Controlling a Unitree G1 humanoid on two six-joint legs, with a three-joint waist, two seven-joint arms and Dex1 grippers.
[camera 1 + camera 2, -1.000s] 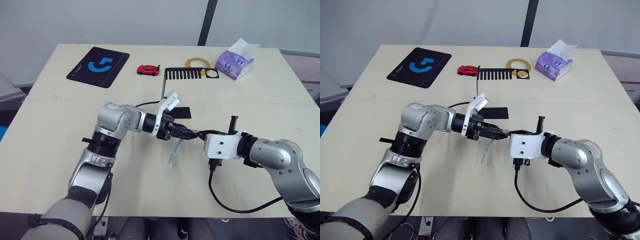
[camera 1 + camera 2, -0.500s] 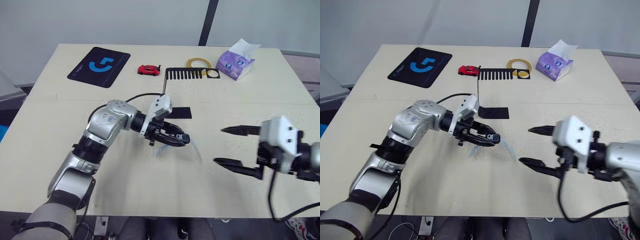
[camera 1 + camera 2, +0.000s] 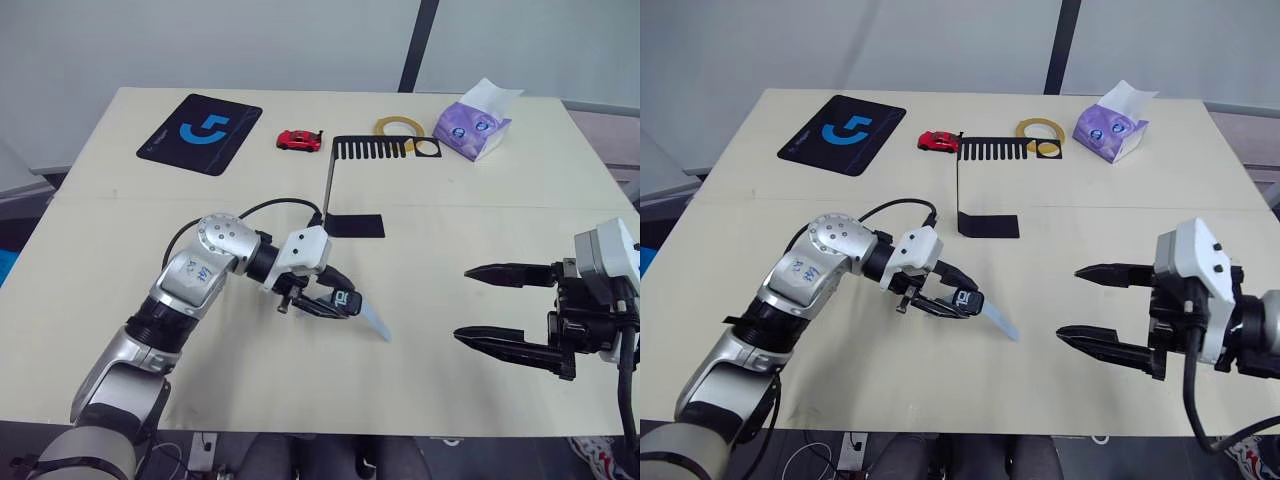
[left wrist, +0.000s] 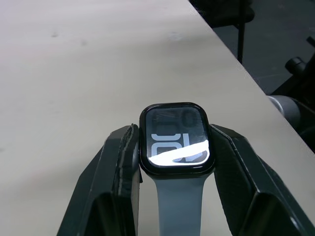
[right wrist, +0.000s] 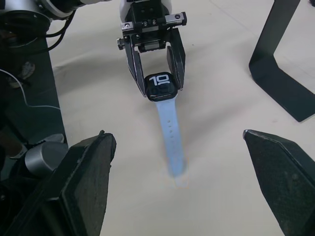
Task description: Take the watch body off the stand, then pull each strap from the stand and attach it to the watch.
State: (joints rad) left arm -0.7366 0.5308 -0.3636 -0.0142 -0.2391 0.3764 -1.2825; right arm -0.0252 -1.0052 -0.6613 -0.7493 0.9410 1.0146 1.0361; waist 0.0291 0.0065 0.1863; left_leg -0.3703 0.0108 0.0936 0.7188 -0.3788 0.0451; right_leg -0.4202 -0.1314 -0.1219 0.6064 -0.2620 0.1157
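My left gripper (image 3: 335, 298) is shut on the watch body (image 3: 344, 299), a small black case with light digits on its screen (image 4: 174, 140). One pale blue strap (image 3: 374, 322) runs from the body toward my right side, its tip down on the table (image 3: 450, 400). In the left wrist view another strap (image 4: 172, 201) leads from the body back between the fingers. My right gripper (image 3: 463, 303) hovers wide open to the right, apart from the strap, its black fingers (image 5: 93, 167) framing the watch (image 5: 159, 84). The black stand (image 3: 355, 226) rises behind the left gripper, with its comb top (image 3: 370, 147) bare.
A black mouse pad with a blue logo (image 3: 198, 132) lies at the far left. A red toy car (image 3: 298, 140), a tape roll (image 3: 396, 126) and a purple tissue pack (image 3: 472, 125) line the far edge. A black cable (image 3: 240, 215) loops by my left arm.
My right gripper let go at the watch, opened wide and drew back to the right. The left gripper swung lower with the watch, and the strap now trails onto the table.
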